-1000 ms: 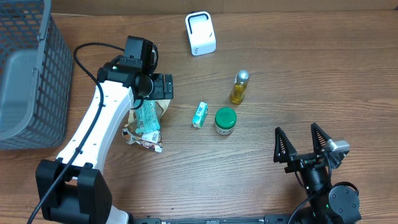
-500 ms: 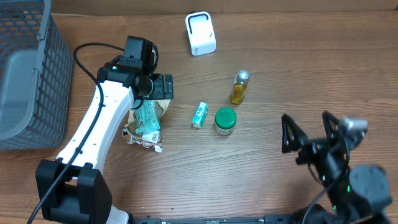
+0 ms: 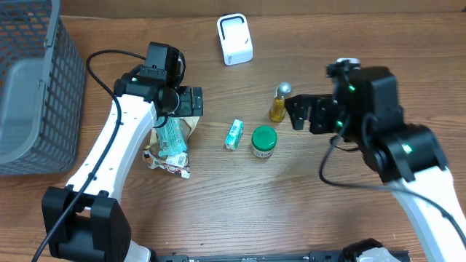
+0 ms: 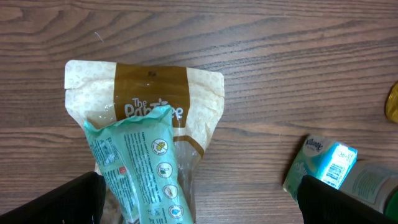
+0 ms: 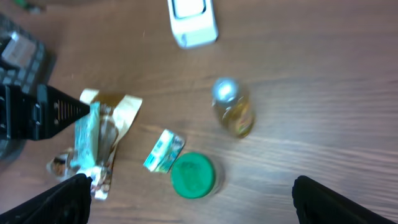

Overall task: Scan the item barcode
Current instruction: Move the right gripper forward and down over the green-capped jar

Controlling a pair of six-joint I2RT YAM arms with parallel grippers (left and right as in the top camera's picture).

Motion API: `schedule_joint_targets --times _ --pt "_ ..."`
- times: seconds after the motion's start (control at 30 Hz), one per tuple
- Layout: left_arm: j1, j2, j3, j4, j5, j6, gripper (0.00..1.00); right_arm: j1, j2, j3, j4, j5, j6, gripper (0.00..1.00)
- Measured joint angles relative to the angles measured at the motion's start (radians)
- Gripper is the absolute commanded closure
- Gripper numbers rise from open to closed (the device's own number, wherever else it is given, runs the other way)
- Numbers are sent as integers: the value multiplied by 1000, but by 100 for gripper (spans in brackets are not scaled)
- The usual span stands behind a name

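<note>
The white barcode scanner point(image 3: 235, 39) stands at the back of the table, also in the right wrist view point(image 5: 193, 22). A green pouch point(image 3: 173, 135) lies on a cream and brown bag point(image 4: 149, 93). My left gripper point(image 3: 186, 103) hovers open over them, and in its wrist view the left gripper point(image 4: 199, 205) straddles the pouch point(image 4: 146, 168) with nothing held. A small tissue pack point(image 3: 234, 134), a green-lidded jar point(image 3: 263, 140) and a yellow bottle point(image 3: 280, 102) sit mid-table. My right gripper point(image 3: 306, 114) is open beside the bottle; from its wrist camera the right gripper point(image 5: 199, 202) hangs above the jar point(image 5: 193, 175).
A grey wire basket point(image 3: 29, 87) fills the far left side. A crumpled snack wrapper point(image 3: 169, 166) lies just in front of the bag. Bare wood shows to the right of the bottle point(image 5: 233, 109) and along the front edge.
My right arm has swung up from the front right corner to the middle of the table, beside the yellow bottle. The left arm and all items have stayed put.
</note>
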Motion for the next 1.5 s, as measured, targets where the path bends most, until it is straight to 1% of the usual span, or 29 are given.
schedule_joint_targets --times 0.17,0.27,0.6,0.7,0.77,0.9,1.37,1.5 --pt "0 0 0 -1 0 0 0 0 79 0 15 -66 0 0" --pt "0 0 0 0 0 0 0 0 79 0 43 -81 -1 0" --pt "0 0 0 0 0 0 0 0 79 0 58 -84 0 0" --pt "0 0 0 0 0 0 0 0 79 0 53 -41 61 0" --pt "0 0 0 0 0 0 0 0 79 0 26 29 130 0" --pt "0 0 0 0 0 0 0 0 79 0 12 84 181 0" --pt "0 0 0 0 0 0 0 0 80 0 10 119 209 0" --pt "0 0 0 0 0 0 0 0 113 0 10 123 209 0"
